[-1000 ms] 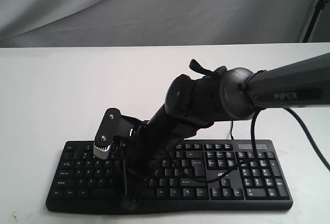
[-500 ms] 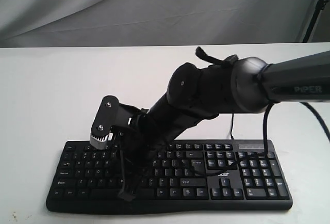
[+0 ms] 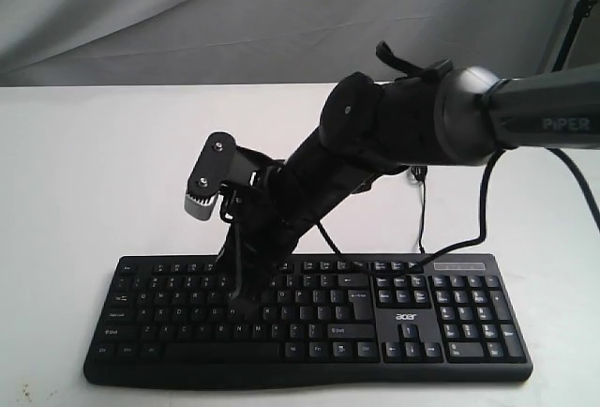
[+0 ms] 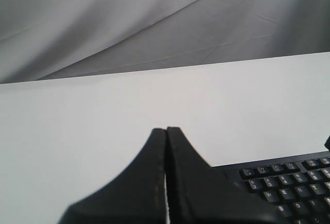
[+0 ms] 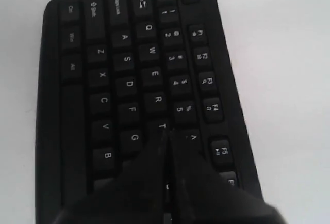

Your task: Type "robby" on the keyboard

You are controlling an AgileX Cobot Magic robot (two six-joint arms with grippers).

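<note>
The black keyboard (image 3: 469, 318) with white legends and an acer logo lies at the table's front edge. My right gripper (image 3: 242, 308) reaches across it from the right, shut with nothing held, pointing down at the left-middle letter rows. In the right wrist view the right gripper (image 5: 166, 131) has its tips right beside the T key on the keyboard (image 5: 103, 79); I cannot tell whether they touch a key. In the left wrist view the left gripper (image 4: 166, 129) is shut and empty over bare table, beside a corner of the keyboard (image 4: 289, 182). The left arm does not show in the exterior view.
The white table (image 3: 94, 163) spreads behind and to the left of the keyboard. A thin black cable (image 3: 422, 224) runs back from the keyboard's rear edge. A grey cloth backdrop (image 3: 187, 13) hangs behind, with a black pole (image 3: 574, 13) at the far right.
My right arm has lifted and drawn back. Its shut gripper has moved from the keyboard's front rows near the space bar to the upper letter rows near T.
</note>
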